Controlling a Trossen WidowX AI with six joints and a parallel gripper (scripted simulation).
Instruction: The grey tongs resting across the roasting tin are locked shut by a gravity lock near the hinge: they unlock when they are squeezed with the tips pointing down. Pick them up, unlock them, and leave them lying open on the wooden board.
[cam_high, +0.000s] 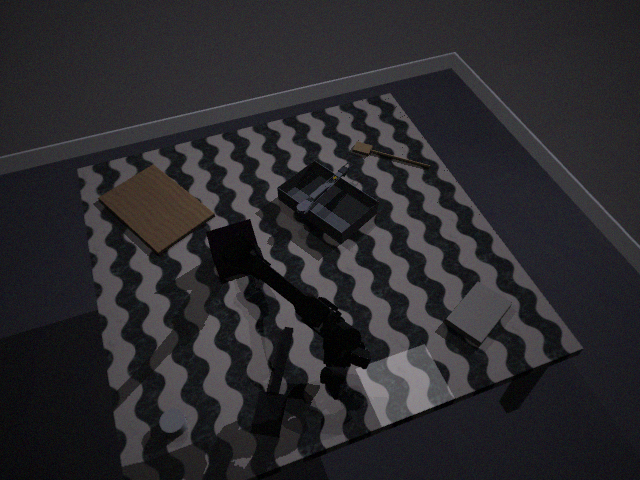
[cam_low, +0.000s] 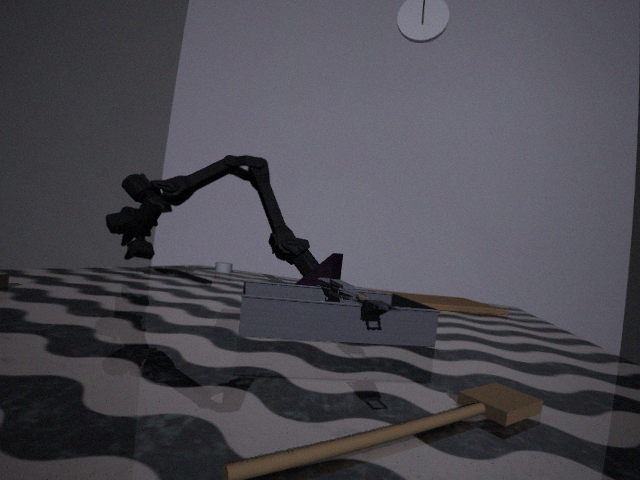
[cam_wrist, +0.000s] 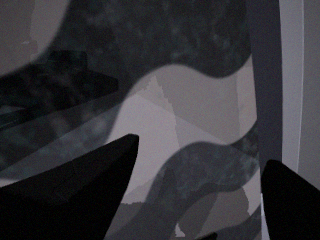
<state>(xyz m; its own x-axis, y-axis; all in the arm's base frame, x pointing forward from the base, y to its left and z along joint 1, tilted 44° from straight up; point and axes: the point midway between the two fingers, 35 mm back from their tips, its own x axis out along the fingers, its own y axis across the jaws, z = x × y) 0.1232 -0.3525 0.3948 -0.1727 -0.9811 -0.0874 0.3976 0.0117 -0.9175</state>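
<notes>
The grey tongs (cam_high: 323, 190) (cam_low: 375, 306) lie across the dark roasting tin (cam_high: 360, 223) (cam_low: 310, 321), their ends over opposite walls; a small yellow mark shows on them. Their arms look close together. The wooden board (cam_high: 155, 207) (cam_low: 445, 303) lies flat at the far left in the top view. My gripper (cam_wrist: 202, 156) is open, with nothing between the fingers in the wrist view. It is in the air over the near part of the table, well away from tin, tongs and board. In the top view the dark arm hides its fingertips partly.
A wooden mallet-like tool (cam_high: 362, 148) (cam_low: 500, 403) lies beyond the tin. A grey box (cam_high: 479, 312) is at the right. A white round object (cam_high: 172, 421) (cam_low: 223, 267) stands near left. A dark flat-headed tool (cam_high: 269, 413) lies near the front edge, beside the arm.
</notes>
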